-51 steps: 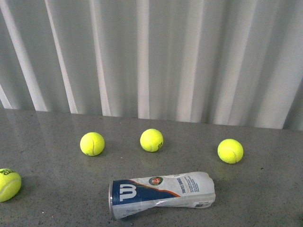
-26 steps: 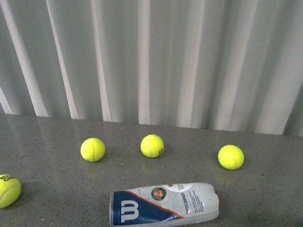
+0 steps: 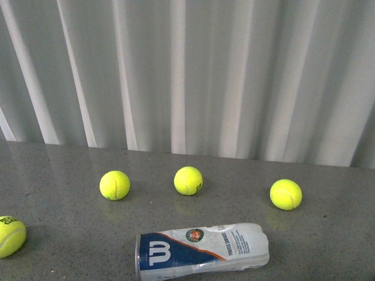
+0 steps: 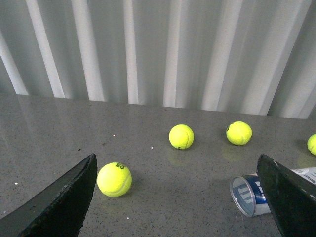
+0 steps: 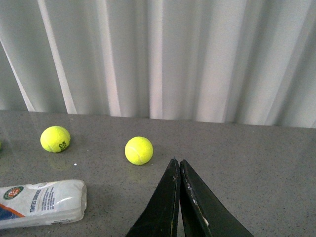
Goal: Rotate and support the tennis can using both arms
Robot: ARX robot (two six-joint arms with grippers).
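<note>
Three tennis balls (image 3: 188, 180) sit in a row across the middle of the front view. A fourth ball (image 3: 10, 235) lies at the left edge, and a pleated white curtain (image 3: 234, 76) hangs behind. The tennis can (image 3: 202, 250) lies on its side on the grey desk (image 3: 328, 246) at lower centre, metal rim toward the left, apart from every ball. The left tool (image 4: 176, 160) hovers over the desk with its fingers wide apart. The right tool (image 5: 178, 161) has its fingers pressed together, gripping nothing. What the can holds cannot be told.

My left gripper (image 4: 176, 159): black fingers (image 4: 61, 200) spread wide apart, holding nothing. My right gripper (image 5: 178, 162): the pair pressed flat together, tip to tip, nothing clamped between. Both wrists aim forward, roughly level.
</note>
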